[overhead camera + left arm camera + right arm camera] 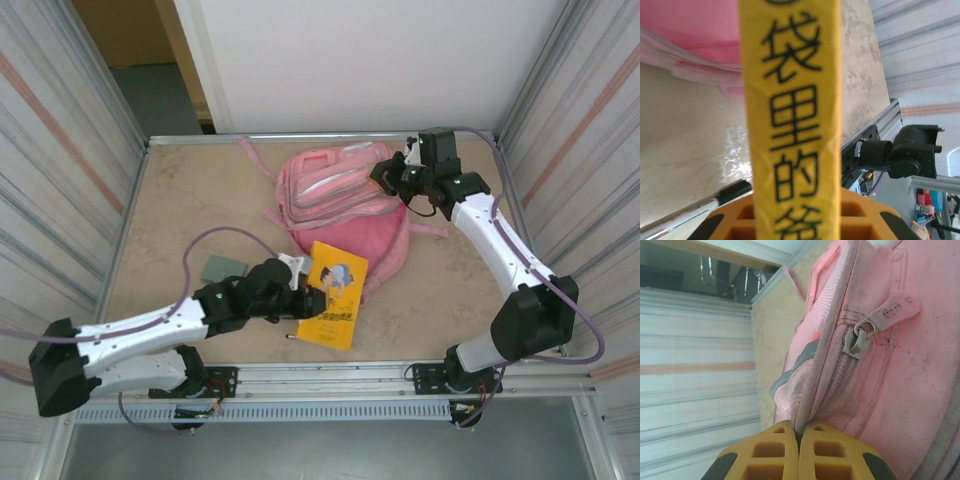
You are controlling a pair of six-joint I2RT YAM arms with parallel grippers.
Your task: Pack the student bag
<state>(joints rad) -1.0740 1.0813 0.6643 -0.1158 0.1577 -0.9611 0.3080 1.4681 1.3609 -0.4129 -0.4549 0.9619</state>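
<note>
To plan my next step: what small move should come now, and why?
Probably raise the right jaws slightly to open the student bag: they are shut on its rim by the zip, and the left jaws hold the yellow book at its left edge.

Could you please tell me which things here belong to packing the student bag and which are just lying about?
In the job: student bag, its edge pinched by the right claw; yellow book, gripped by the left claw.
Lying about for now: flat grey-green item on the table; pen by the book.
</note>
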